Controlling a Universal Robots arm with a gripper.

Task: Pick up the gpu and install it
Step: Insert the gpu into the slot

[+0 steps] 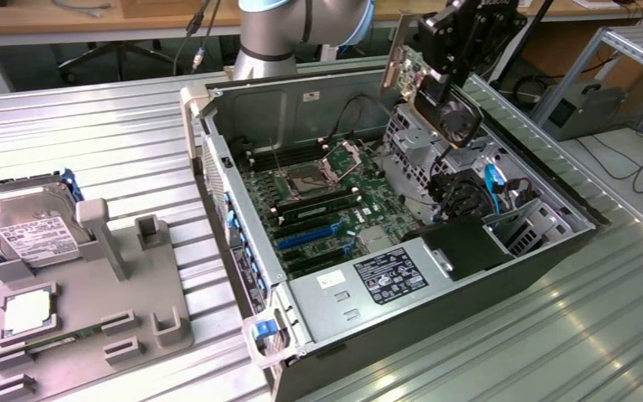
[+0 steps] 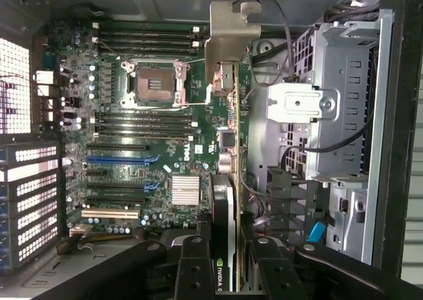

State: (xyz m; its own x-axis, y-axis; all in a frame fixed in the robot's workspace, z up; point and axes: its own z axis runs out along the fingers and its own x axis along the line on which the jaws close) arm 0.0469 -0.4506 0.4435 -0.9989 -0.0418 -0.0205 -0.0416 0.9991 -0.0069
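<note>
Here, 1 robot arm holds the gpu (image 1: pixel 452 117) in the air above an open computer case (image 1: pixel 411 335), over the drive-cage side at the exterior view's right. The gripper (image 2: pixel 229 260) is closed narrowly on the card, 1 finger on each face. In the wrist view the card hangs edge-on, its metal bracket (image 2: pixel 230 39) at the far end from the gripper, with the motherboard (image 2: pixel 132 148) below. A hard drive (image 1: pixel 26 222) rests on a grey tray (image 1: pixel 120 301) beside the case.

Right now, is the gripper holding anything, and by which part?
Yes: the gripper holds the gpu above the open computer case, clamped across its two faces at the end away from its metal bracket.
</note>
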